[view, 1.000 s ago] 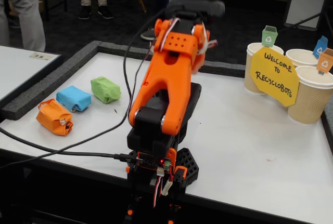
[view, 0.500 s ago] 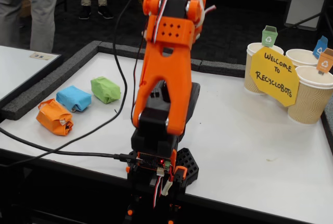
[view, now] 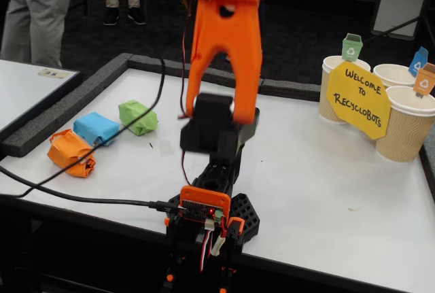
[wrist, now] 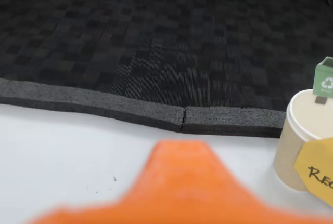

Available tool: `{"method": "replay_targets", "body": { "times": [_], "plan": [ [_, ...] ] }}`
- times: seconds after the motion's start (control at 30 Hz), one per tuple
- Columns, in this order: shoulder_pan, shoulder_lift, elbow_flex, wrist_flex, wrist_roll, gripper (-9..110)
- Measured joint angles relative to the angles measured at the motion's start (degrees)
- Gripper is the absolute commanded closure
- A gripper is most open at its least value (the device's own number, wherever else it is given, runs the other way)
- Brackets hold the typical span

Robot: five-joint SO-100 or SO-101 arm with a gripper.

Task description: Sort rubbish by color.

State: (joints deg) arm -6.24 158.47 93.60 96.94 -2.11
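Three pieces of rubbish lie in a row at the table's left in the fixed view: a green bundle (view: pixel 138 117), a light blue bundle (view: pixel 96 128) and an orange taped bundle (view: pixel 71 153). The orange arm (view: pixel 224 41) stands tall over its base at the table's front, well to the right of them, and its gripper end runs out of the top of that picture. In the wrist view only a blurred orange part of the gripper (wrist: pixel 182 182) fills the bottom edge, over bare white table. Nothing shows between its fingers, and whether they are open or shut is hidden.
Three tan paper cups stand at the right: green-tagged (view: pixel 335 85) (wrist: pixel 299 141), blue-tagged (view: pixel 394 75) and orange-tagged (view: pixel 408 126), behind a yellow sign (view: pixel 358 99). A dark foam strip (wrist: pixel 182 117) borders the table. A black cable (view: pixel 81 198) crosses the left front. People stand behind.
The arm has swung upward and straightened; its upper link and gripper end have risen out of the top of the fixed view. The three bundles have not moved.
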Motion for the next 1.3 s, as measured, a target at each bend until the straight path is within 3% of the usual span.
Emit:
{"method": "replay_targets", "body": {
  "times": [0.43,0.67,1.3],
  "plan": [
    [-14.77,-22.94,-8.09,3.78,0.0,100],
    [-29.36,-27.77,-6.59,3.78,0.0,100],
    [-44.03,-32.34,1.85,3.78,0.0,100]
  ]
}}
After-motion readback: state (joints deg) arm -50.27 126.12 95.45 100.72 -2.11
